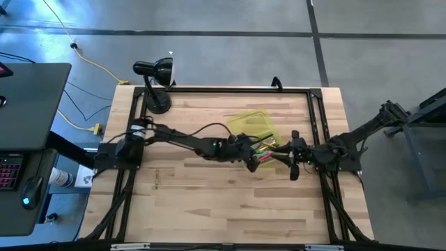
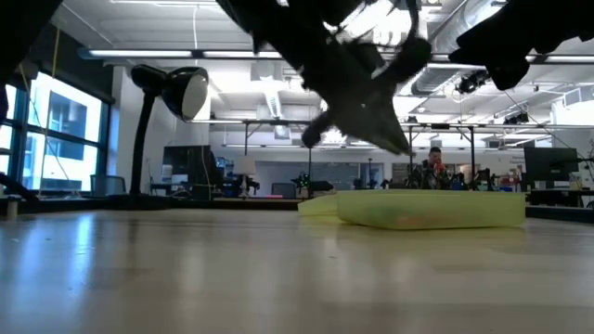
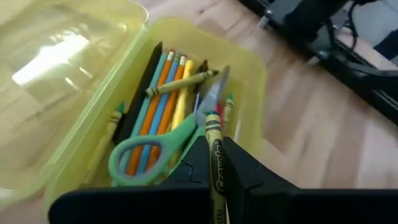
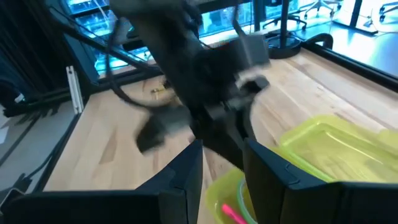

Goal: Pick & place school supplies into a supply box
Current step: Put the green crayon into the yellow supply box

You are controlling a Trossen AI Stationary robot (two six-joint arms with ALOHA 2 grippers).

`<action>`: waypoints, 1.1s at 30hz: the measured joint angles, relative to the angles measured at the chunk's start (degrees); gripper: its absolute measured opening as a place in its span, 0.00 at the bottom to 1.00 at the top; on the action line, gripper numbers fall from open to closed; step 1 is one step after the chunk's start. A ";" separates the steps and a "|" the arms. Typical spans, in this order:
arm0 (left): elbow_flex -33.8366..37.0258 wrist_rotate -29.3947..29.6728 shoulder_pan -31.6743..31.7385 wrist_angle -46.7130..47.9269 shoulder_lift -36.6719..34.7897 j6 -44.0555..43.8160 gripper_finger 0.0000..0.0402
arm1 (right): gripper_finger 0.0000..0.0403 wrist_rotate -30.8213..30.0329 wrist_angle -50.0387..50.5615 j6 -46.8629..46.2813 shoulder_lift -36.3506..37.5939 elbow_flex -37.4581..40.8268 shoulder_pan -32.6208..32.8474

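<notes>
The supply box [image 3: 249, 81] was seen lying open near the middle of the surface [image 1: 209, 202], its lid folded flat beside it. Most of the work appeared to be done: a row of pens and pencils [image 3: 163, 93] in orange, yellow, blue and black lay lengthwise in the box, and the green-handled scissors [image 3: 149, 152] rested on top of them, with a further yellow crayon [image 3: 180, 82] lying crosswise over the row. A pink marker [image 4: 231, 213] could also be made out inside the box in the right wrist view.

The left claw [image 3: 214, 171] was held just above the near end of the box, its fingers drawn nearly together on a yellow-green crayon [image 3: 214, 149] that stood tilted with its tip over the contents. That crayon was judged to be the item in hand, with only its release left. The right claw [image 4: 222, 163] hung close by over the box's other side, its fingers parted and nothing between them.

On the bare wood, a small yellowish bit [image 4: 159, 89] was seen lying well apart from the box; whether it belonged to the supplies could not be told. No other loose item could be found on the surface.
</notes>
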State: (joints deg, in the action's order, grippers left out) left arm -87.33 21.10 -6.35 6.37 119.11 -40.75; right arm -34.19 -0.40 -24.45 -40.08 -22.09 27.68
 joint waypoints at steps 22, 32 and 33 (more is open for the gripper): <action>-0.09 -6.93 6.51 -3.30 4.69 4.52 0.36 | 0.23 1.58 3.27 -0.57 -0.02 0.05 0.14; -5.07 -22.55 10.81 13.52 -1.99 7.79 0.35 | 0.23 2.69 4.67 -4.10 -0.07 2.54 0.14; -6.47 -23.06 11.03 17.14 -2.54 7.74 0.35 | 0.23 2.64 4.45 -4.13 -0.08 2.89 0.14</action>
State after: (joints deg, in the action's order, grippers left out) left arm -93.80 -1.96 4.69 23.51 116.57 -33.01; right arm -31.55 4.04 -28.58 -40.16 -19.20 27.81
